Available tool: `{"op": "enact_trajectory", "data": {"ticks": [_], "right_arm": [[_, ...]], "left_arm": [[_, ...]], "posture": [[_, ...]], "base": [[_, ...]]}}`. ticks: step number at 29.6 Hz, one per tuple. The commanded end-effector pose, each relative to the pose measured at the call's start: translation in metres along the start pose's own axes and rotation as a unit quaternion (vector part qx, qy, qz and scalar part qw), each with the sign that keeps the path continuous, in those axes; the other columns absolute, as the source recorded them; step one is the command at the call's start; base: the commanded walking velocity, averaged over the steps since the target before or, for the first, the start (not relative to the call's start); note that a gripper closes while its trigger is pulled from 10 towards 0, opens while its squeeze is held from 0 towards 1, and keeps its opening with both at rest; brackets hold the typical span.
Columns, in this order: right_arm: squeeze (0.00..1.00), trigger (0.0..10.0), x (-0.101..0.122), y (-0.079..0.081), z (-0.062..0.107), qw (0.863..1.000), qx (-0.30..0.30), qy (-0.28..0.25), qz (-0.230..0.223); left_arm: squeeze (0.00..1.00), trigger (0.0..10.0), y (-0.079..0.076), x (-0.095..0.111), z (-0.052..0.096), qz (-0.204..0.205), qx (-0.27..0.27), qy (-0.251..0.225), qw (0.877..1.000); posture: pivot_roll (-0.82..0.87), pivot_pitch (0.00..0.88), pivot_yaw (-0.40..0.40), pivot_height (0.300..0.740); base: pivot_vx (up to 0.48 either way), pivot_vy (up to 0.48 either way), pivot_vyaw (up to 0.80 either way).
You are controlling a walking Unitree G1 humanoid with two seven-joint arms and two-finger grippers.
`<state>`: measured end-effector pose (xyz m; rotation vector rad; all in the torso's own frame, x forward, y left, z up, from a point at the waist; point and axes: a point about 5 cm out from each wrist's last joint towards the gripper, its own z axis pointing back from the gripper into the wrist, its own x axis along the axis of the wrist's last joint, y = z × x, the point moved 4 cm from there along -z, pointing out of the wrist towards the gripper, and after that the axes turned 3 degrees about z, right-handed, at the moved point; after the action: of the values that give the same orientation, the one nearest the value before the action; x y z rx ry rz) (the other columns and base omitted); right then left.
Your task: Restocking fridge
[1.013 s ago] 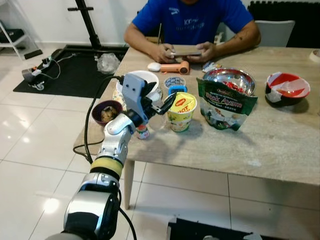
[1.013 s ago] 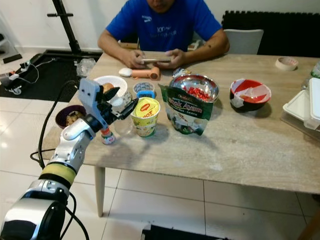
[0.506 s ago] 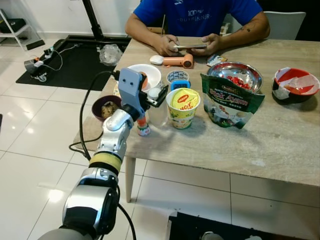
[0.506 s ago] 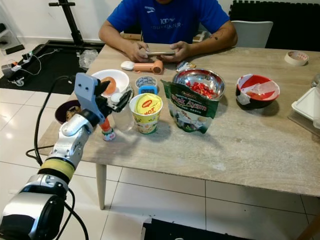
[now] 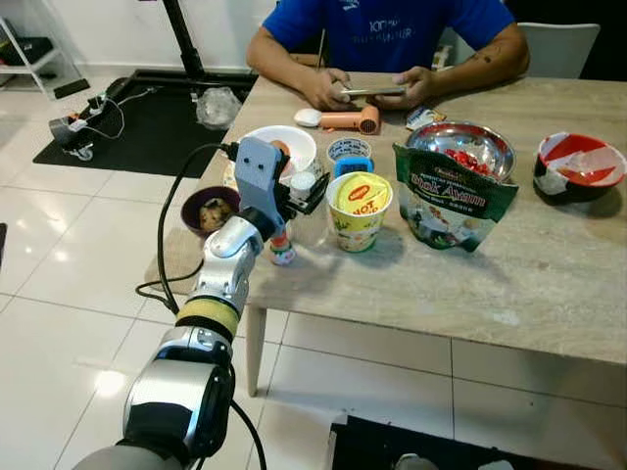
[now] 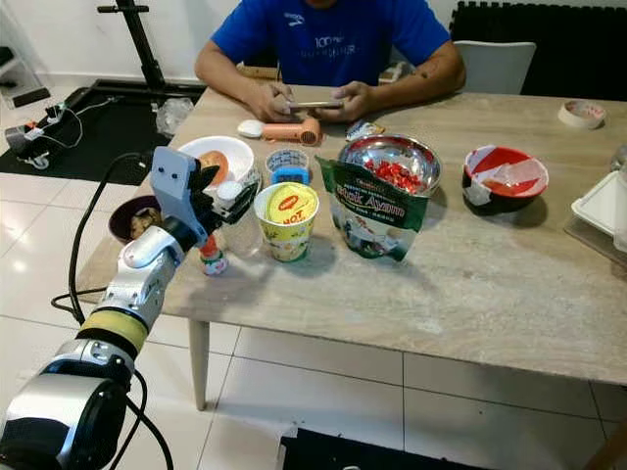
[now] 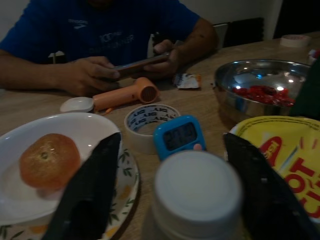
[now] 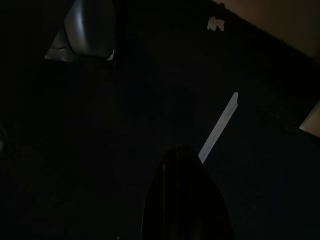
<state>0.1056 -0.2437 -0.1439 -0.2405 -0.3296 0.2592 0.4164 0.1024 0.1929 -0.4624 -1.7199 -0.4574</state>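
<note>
The robot's left hand (image 7: 167,200) is hovering at the near left end of the desk (image 5: 549,284), its two black fingers (image 7: 87,192) spread wide on either side of the white cap of a small clear bottle (image 7: 196,192), not yet pressing on it. The bottle is standing upright just beside a yellow cup of instant noodles (image 5: 359,210), with a white plate holding an orange fruit (image 7: 49,161) close on its other side. To do this grasp well, the hand should probably be sinking a little lower so the fingers are closing on the bottle's body rather than the slippery cap, and keeping centred so neither finger is nudging the noodle cup or the plate. The bottle's lower part is being hidden behind the hand, so its contents and label are hard to make out. A person (image 6: 323,39) is sitting across the desk. The right hand (image 8: 187,200) is hanging in darkness, and whether its fingers are parted cannot be told.
</note>
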Motion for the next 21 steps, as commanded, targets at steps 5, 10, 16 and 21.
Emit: {"op": "enact_trajectory", "data": {"ticks": [5, 10, 16, 21], "right_arm": [[0.00, 10.0, -0.008, 0.002, 0.001, 1.000, 0.000, 0.010, -0.011], [0.00, 10.0, -0.005, 0.003, 0.001, 1.000, 0.000, 0.009, -0.012], [0.00, 10.0, -0.002, 0.002, 0.000, 1.000, -0.003, 0.006, -0.013], [0.00, 10.0, 0.000, 0.002, 0.000, 1.000, -0.005, 0.005, -0.016]], "left_arm": [[0.00, 0.0, -0.003, -0.015, 0.002, 0.011, 0.000, 0.029, 1.000], [0.00, 0.0, 0.003, -0.011, 0.002, 0.007, 0.009, 0.025, 1.000], [0.00, 0.0, 0.011, 0.012, -0.001, -0.001, 0.023, -0.017, 1.000], [0.00, 0.0, 0.023, 0.067, -0.002, 0.002, 0.032, -0.120, 0.992]], "posture": [[-0.04, 0.154, 0.078, 0.740], [-0.04, 0.151, 0.079, 0.740], [-0.04, 0.151, 0.074, 0.740], [-0.04, 0.150, 0.071, 0.740]], "base": [[0.000, 0.000, 0.00], [0.000, 0.000, 0.00], [0.000, 0.000, 0.00], [0.000, 0.000, 0.00]]}}
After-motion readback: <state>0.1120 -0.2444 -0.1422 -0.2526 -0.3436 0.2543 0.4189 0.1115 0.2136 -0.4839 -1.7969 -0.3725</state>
